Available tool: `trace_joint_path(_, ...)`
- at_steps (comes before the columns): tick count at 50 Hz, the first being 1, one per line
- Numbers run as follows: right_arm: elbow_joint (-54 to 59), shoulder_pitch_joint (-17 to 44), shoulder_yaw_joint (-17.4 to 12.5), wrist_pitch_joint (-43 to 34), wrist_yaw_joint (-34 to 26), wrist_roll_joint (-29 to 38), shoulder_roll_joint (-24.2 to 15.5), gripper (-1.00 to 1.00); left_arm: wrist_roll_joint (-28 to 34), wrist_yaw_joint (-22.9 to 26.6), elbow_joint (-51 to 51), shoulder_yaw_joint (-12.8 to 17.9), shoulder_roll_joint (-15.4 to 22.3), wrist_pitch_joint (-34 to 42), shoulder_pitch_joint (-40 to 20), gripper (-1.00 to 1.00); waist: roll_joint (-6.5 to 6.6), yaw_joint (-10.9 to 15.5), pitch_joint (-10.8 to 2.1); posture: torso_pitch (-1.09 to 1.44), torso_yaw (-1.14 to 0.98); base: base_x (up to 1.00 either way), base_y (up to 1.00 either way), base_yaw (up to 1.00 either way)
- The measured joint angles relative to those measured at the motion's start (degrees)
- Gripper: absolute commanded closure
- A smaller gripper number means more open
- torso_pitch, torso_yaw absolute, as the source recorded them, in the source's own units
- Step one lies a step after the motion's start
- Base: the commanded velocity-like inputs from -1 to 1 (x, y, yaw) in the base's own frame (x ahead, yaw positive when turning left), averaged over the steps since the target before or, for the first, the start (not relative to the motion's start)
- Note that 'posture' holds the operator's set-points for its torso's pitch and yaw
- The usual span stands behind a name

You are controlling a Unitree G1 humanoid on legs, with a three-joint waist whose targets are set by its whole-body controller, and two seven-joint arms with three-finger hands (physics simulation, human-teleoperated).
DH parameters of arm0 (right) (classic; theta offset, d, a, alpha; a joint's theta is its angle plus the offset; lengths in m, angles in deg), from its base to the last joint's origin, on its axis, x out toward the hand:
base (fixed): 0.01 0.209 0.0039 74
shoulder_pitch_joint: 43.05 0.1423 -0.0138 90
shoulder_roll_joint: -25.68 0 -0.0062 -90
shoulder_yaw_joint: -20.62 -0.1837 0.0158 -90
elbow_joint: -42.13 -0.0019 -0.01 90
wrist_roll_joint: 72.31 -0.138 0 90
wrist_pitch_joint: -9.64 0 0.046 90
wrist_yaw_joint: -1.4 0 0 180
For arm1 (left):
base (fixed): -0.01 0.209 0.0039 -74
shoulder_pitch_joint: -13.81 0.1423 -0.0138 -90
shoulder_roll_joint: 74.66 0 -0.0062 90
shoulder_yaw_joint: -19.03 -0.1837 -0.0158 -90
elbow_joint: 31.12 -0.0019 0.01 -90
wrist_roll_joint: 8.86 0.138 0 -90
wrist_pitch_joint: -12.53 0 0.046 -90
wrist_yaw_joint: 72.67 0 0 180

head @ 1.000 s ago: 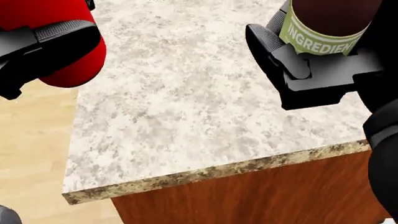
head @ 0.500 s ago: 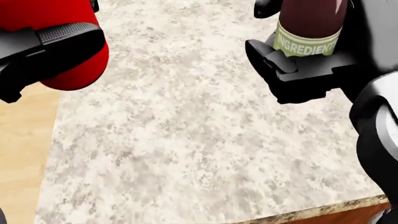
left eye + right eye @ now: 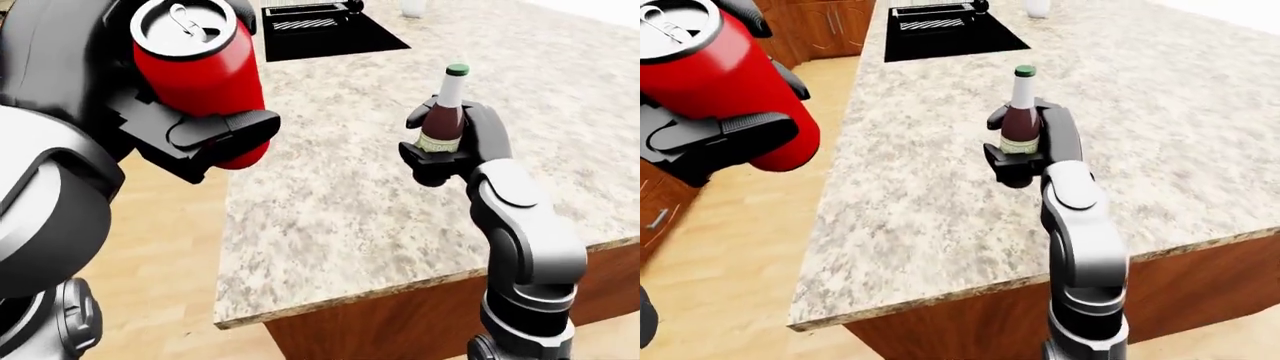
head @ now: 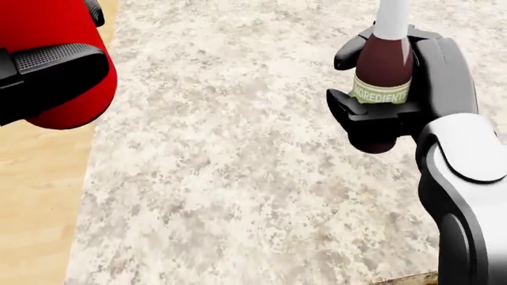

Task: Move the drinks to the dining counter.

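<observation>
A red drink can (image 3: 198, 79) is held up at the left of the left-eye view, beyond the counter's left edge and over the floor. My left hand (image 3: 215, 133) is shut on it, black fingers wrapped round its body. A brown bottle (image 3: 442, 112) with a green cap and green label stands upright over the speckled stone counter (image 3: 330, 202). My right hand (image 3: 445, 150) is shut round its lower half and its base shows below the fingers, but contact with the counter cannot be told. In the head view the bottle (image 4: 386, 62) is at upper right and the can (image 4: 55, 35) at upper left.
A black sink or stove (image 3: 325, 30) is set into the counter at the top of the left-eye view, with a white object (image 3: 412, 7) beside it. Wooden floor (image 3: 160, 262) lies left of the counter. Brown cabinets (image 3: 825, 26) stand at the top left of the right-eye view.
The camera has moved in over the counter, whose near edge has slid down almost out of the head view. My right hand has carried the bottle farther out over the counter.
</observation>
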Motion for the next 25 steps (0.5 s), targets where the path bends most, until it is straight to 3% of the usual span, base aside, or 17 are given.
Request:
trace_joint_path(2, 0.5, -0.8, -0.3, 1.2, 0.3, 0.5, 0.2, 1.0, -0.2, 0.0, 0.3, 0.0, 0.2, -0.2, 0.3, 1.0, 0.07, 0.0, 0.05, 0.0, 0.0, 0.0, 0.0, 0.0)
trace_joint_path(7, 2.6, -2.5, -0.7, 4.3, 0.9, 1.5, 0.7, 0.63, -0.7, -0.6, 0.3, -0.2, 0.4, -0.5, 0.2, 1.0, 0.19, -0.1, 0.08, 0.0, 0.0, 0.0, 0.0, 0.0)
trace_joint_path(14, 5.5, -3.8, 0.0, 7.8, 1.0, 2.5, 1.3, 0.54, 0.1, 0.1, 0.7, -0.3, -0.3, -0.4, 0.8, 1.0, 0.39, 0.0, 0.03, 0.0, 0.0, 0.0, 0.0, 0.0)
trace_joint_path(18, 7.4, -4.5, 0.2, 9.7, 1.0, 2.9, 1.6, 0.22, 0.6, 0.5, 0.7, -0.1, -0.4, -0.3, 1.0, 1.0, 0.42, 0.1, -0.03, 0.0, 0.0, 0.0, 0.0, 0.0)
trace_joint_path(25, 9.5, -5.4, 0.2, 13.9, 0.7, 3.2, 2.2, 0.14, 1.2, 0.8, 0.7, -0.2, -0.7, 0.0, 1.2, 1.0, 0.3, 0.3, -0.31, 0.0, 0.0, 0.0, 0.0, 0.0)
